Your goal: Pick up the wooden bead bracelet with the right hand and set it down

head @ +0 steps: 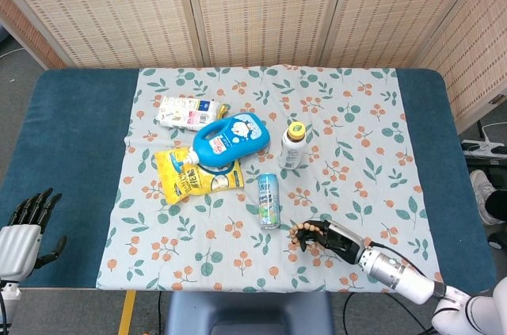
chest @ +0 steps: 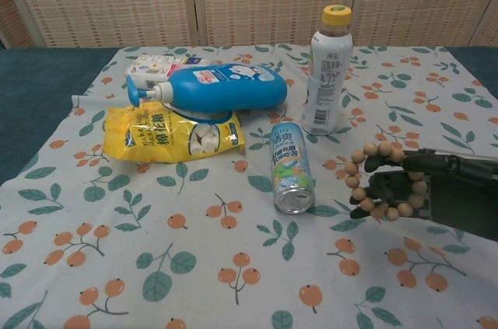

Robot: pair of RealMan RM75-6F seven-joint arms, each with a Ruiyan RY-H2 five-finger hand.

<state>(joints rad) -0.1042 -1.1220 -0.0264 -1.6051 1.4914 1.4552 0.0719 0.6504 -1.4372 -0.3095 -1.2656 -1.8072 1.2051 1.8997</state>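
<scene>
The wooden bead bracelet [chest: 359, 182] is a loop of pale round beads, low over the floral cloth at the front right, just right of the lying can. My right hand [chest: 424, 189] is black and reaches in from the right; its fingers pass through the loop and hold it. In the head view the bracelet [head: 296, 234] hangs at the tips of the right hand [head: 331, 238]. My left hand [head: 24, 224] stays open at the table's front left corner, apart from everything.
A can [chest: 290, 173] lies on its side close to the bracelet's left. A yellow-capped bottle [chest: 327, 71] stands behind it. Further left lie a blue bottle [chest: 218, 86], a yellow snack bag [chest: 173, 134] and a small white box [chest: 156, 67].
</scene>
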